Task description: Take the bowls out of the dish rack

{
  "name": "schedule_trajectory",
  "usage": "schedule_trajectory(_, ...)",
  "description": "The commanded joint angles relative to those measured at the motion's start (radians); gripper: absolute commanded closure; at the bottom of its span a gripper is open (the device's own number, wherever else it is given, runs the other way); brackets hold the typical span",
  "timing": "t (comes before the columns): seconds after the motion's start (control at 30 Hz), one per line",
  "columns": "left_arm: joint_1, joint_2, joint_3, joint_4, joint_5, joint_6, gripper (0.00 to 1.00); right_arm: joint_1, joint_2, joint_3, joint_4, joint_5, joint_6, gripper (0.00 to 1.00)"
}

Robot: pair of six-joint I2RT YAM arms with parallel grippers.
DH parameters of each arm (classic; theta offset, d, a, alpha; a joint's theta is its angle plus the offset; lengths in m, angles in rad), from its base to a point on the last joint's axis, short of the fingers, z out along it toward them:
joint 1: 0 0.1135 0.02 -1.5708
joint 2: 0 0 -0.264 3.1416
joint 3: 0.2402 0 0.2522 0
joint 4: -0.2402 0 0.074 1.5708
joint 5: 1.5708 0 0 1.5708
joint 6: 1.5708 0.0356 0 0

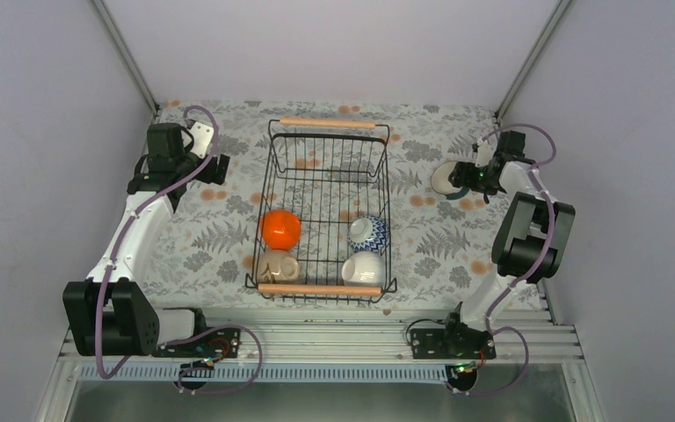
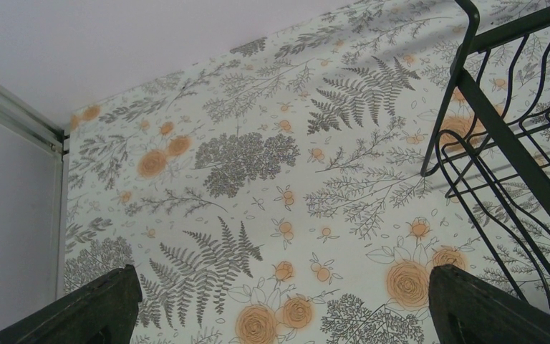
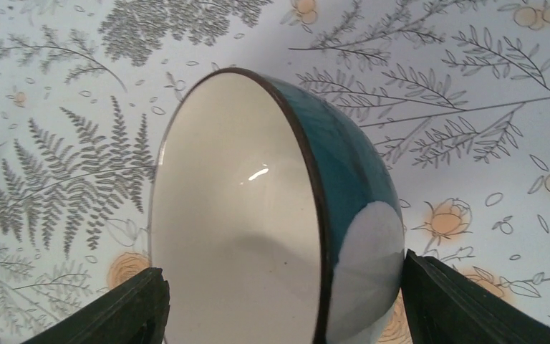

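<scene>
The black wire dish rack (image 1: pixel 268 211) with wooden bar handles stands mid-table. In its near end lie the orange bowl (image 1: pixel 280 229), the beige bowl (image 1: pixel 278 265), the blue-and-white bowl (image 1: pixel 368 234) and the white bowl (image 1: pixel 363 269). My right gripper (image 1: pixel 459 178) is to the right of the rack, low over the table. It is shut on the teal bowl (image 3: pixel 344 165), which is tipped on its side with its white interior facing left; the bowl also shows in the top view (image 1: pixel 444 178). My left gripper (image 1: pixel 220 167) is open and empty, left of the rack's far corner (image 2: pixel 501 136).
A floral cloth (image 2: pixel 258 158) covers the table. The enclosure walls stand close on the left, right and back. The far half of the rack holds nothing. The metal rail with the arm bases (image 1: pixel 316 338) runs along the near edge.
</scene>
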Motion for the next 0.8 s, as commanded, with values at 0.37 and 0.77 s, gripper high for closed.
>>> schedule_trajectory(0.37, 0.005, -0.026, -0.017, 0.011, 0.026, 0.014, 0.00, -0.027, 0.060, -0.030, 0.038, 0.042, -0.039, 0.21)
schedule_trajectory(0.77, 0.006, -0.032, -0.023, 0.014, 0.032, 0.020, 0.00, -0.025, -0.062, -0.039, 0.054, 0.232, -0.098, 0.18)
